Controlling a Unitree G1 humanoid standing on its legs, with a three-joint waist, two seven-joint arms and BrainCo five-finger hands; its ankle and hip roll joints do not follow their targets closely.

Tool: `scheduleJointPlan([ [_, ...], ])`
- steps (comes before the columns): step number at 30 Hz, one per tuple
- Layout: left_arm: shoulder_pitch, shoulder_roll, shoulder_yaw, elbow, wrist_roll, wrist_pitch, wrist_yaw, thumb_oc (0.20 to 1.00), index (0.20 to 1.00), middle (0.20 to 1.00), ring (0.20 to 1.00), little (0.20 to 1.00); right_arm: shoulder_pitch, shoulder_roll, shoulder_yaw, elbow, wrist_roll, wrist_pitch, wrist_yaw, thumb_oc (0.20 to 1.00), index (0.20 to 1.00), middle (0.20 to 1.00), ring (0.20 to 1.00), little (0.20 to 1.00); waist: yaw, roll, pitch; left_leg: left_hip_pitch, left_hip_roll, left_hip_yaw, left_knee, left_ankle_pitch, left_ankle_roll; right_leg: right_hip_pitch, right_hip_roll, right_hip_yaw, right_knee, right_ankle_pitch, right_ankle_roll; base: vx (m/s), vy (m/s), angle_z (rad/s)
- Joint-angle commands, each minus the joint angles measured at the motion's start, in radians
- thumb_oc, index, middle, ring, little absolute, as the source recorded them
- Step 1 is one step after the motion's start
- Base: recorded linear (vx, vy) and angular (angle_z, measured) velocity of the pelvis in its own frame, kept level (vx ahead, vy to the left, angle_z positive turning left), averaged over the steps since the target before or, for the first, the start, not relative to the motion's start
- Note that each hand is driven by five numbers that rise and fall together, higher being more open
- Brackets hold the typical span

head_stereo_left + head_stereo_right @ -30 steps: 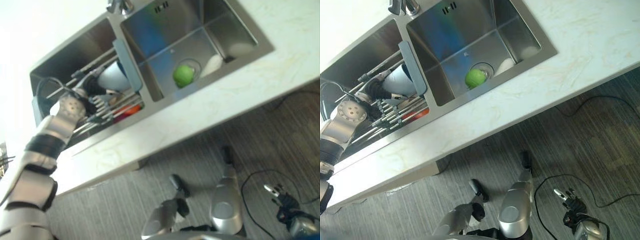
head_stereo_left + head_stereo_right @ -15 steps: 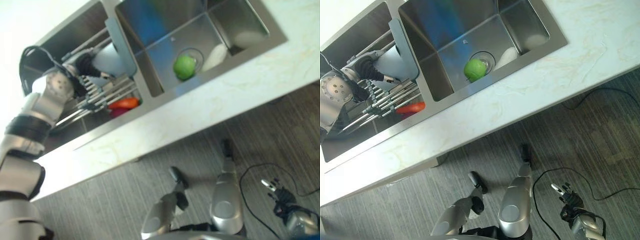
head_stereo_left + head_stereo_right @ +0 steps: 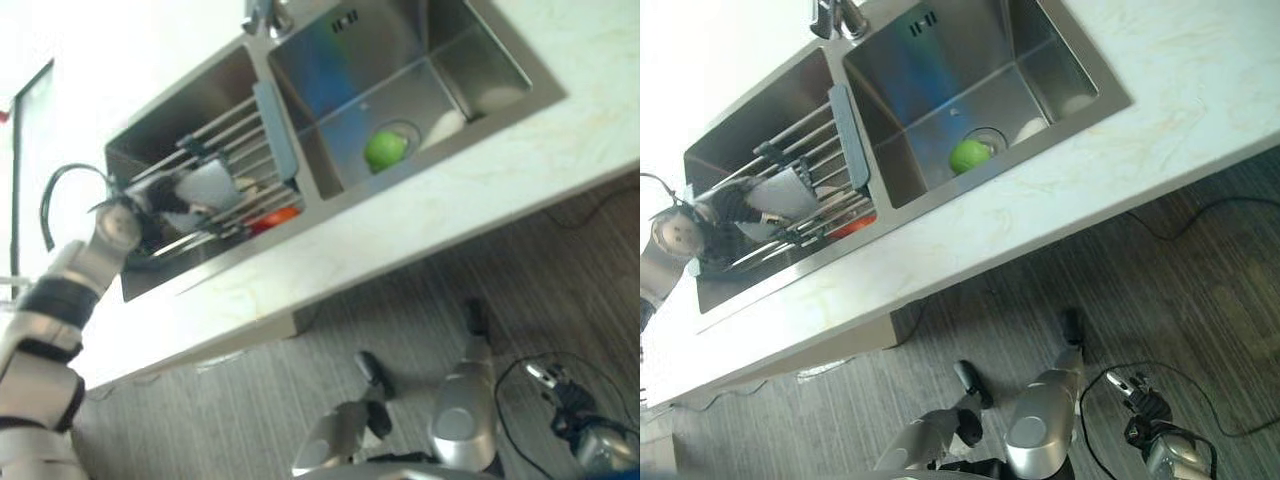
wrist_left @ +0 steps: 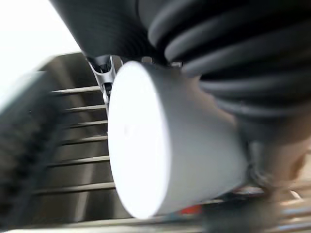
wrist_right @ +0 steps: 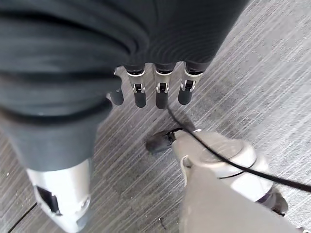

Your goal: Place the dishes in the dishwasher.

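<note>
On the far left, the left hand (image 3: 732, 205) reaches into the left basin of the sink (image 3: 170, 110) and has a white cup (image 3: 205, 186) in its grasp; in the left wrist view the cup (image 4: 160, 145) lies on its side against the palm, its flat base facing the camera, the fingers wrapped round its far side and mostly hidden. The cup sits at the wire rack (image 3: 235, 150) that spans this basin, touching or just above the bars; which, I cannot tell. Under the rack's near edge lies an orange-red thing (image 3: 275, 215), too blurred to name.

The main risk, as I judge it, is a snag: the fingers or the cup's rim could catch between the rack's bars as the hand lifts, tipping the cup out of a grip that covers little of its smooth wall. A dropped cup would land on steel bars or the basin floor and might chip. A sideways pull could also drag the rack along its rails toward the grey divider (image 3: 275, 130).

In the right basin, a green ball-like thing (image 3: 385, 150) rests on the drain with a pale dish (image 3: 445, 122) beside it, both waiting. The pale stone table (image 3: 480, 185) runs along the front.

Far right, the right hand (image 5: 155, 90) hangs low over the floor (image 3: 250, 400), fingers straight and holding nothing.
</note>
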Motion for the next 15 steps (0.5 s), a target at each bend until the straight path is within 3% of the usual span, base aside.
scheduleJointPlan([
  [1,-0.013,0.105,0.115,0.051,-0.007,-0.020,0.111,0.200,0.200,0.200,0.200,0.200,0.081,0.028,-0.029,0.004,-0.064,-0.030,-0.022,1.000,1.000,1.000,1.000,1.000,-0.003,-0.035,-0.093,-0.050,0.030,-0.024,0.103,-0.092,-0.032,-0.030,0.003,0.037,0.157,-0.222,0.042,-0.01,-0.004,0.36],
  [5,0.018,0.136,0.181,0.018,-0.012,-0.034,0.159,0.200,0.200,0.200,0.200,0.200,0.103,0.042,-0.060,0.075,-0.027,0.001,-0.001,1.000,1.000,1.000,1.000,1.000,0.033,-0.030,-0.169,0.001,0.028,-0.046,0.111,-0.104,-0.026,0.058,0.004,-0.014,0.154,-0.247,0.033,0.08,-0.014,0.40],
  [8,0.046,0.168,0.234,-0.058,-0.031,-0.021,0.175,0.200,0.200,0.200,0.200,0.200,0.108,0.059,-0.074,0.121,-0.066,0.012,-0.011,1.000,1.000,1.000,1.000,1.000,0.082,-0.032,-0.250,0.043,0.031,-0.075,0.114,-0.115,-0.025,0.133,0.021,-0.064,0.147,-0.270,0.016,0.13,-0.052,0.29],
  [10,0.076,0.189,0.276,-0.105,-0.067,-0.006,0.200,0.200,0.200,0.200,0.200,0.200,0.107,0.064,-0.076,0.136,-0.081,0.016,-0.010,1.000,1.000,1.000,1.000,1.000,0.113,-0.036,-0.273,0.057,0.029,-0.103,0.118,-0.126,-0.021,0.155,0.030,-0.084,0.167,-0.298,0.005,0.07,-0.074,0.25],
  [11,0.126,0.196,0.327,-0.145,-0.072,-0.015,0.218,0.200,0.200,0.200,0.200,0.200,0.109,0.073,-0.077,0.138,-0.104,0.027,-0.002,1.000,1.000,1.000,1.000,1.000,0.130,-0.041,-0.283,0.073,0.030,-0.132,0.119,-0.129,-0.019,0.173,0.051,-0.086,0.209,-0.342,-0.013,0.05,-0.114,0.12],
  [13,0.171,0.187,0.367,-0.170,-0.061,-0.044,0.243,0.200,0.200,0.200,0.200,0.200,0.118,0.089,-0.077,0.142,-0.129,0.031,0.002,1.000,1.000,1.000,1.000,1.000,0.136,-0.039,-0.295,0.075,0.039,-0.178,0.111,-0.120,-0.014,0.170,0.086,-0.050,0.276,-0.395,-0.039,-0.01,-0.155,0.23],
  [15,0.176,0.162,0.345,-0.188,-0.049,-0.137,0.283,0.200,0.200,0.200,0.200,0.200,0.159,0.125,-0.075,0.152,-0.096,0.016,-0.019,1.000,1.000,1.000,1.000,1.000,0.104,-0.041,-0.304,0.087,0.031,-0.312,0.093,-0.116,0.004,0.161,0.151,0.085,0.423,-0.507,-0.080,-0.11,-0.217,1.40],
])
